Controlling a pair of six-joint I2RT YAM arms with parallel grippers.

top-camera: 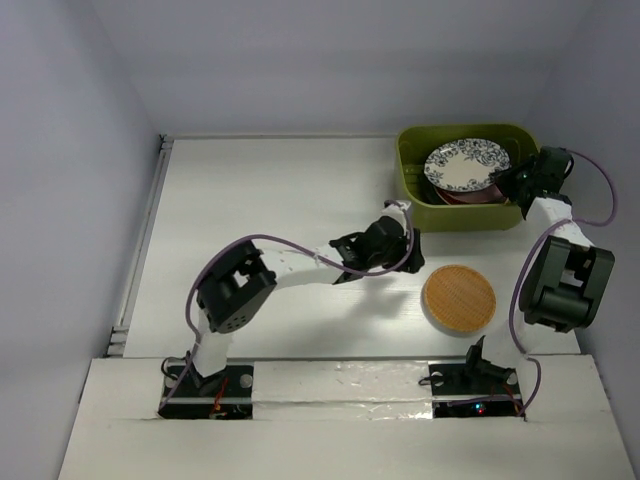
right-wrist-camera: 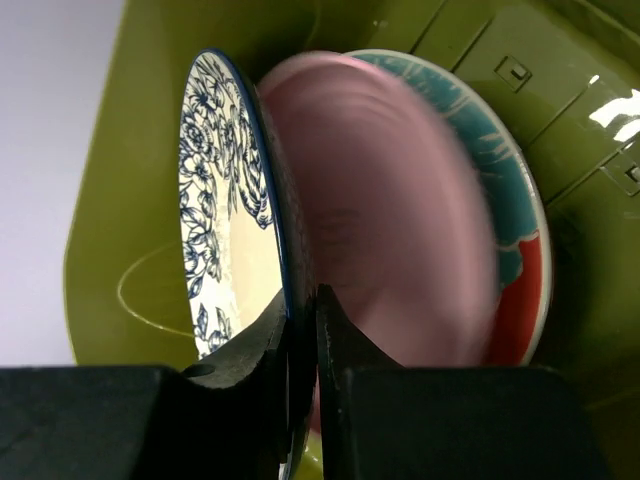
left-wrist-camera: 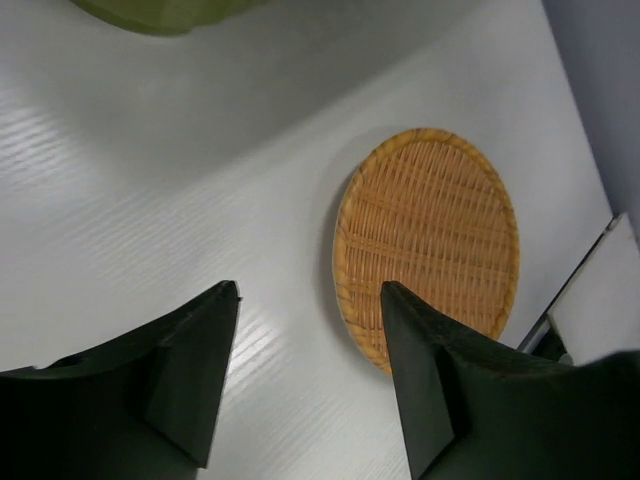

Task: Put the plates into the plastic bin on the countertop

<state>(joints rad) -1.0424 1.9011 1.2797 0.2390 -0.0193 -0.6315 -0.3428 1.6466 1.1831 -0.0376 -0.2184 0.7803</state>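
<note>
The olive-green plastic bin [top-camera: 415, 160] stands at the back right of the countertop [top-camera: 270, 190]. My right gripper [top-camera: 515, 180] [right-wrist-camera: 303, 300] is shut on the rim of the blue-white patterned plate [top-camera: 465, 165] [right-wrist-camera: 225, 200] and holds it tilted inside the bin. Under it lie the pink plate [right-wrist-camera: 390, 220] and the red plate with teal flower [right-wrist-camera: 515, 250]. The orange-brown plate [top-camera: 459, 297] [left-wrist-camera: 430, 240] lies flat on the countertop near the front right. My left gripper [top-camera: 405, 240] [left-wrist-camera: 310, 290] is open and empty, just left of this plate. The other plates are hidden.
The right arm's bulky joint [top-camera: 565, 285] sits just right of the orange-brown plate. A raised ledge [top-camera: 330, 375] with the arm bases runs along the near edge. A wall rail [top-camera: 150, 220] borders the left side.
</note>
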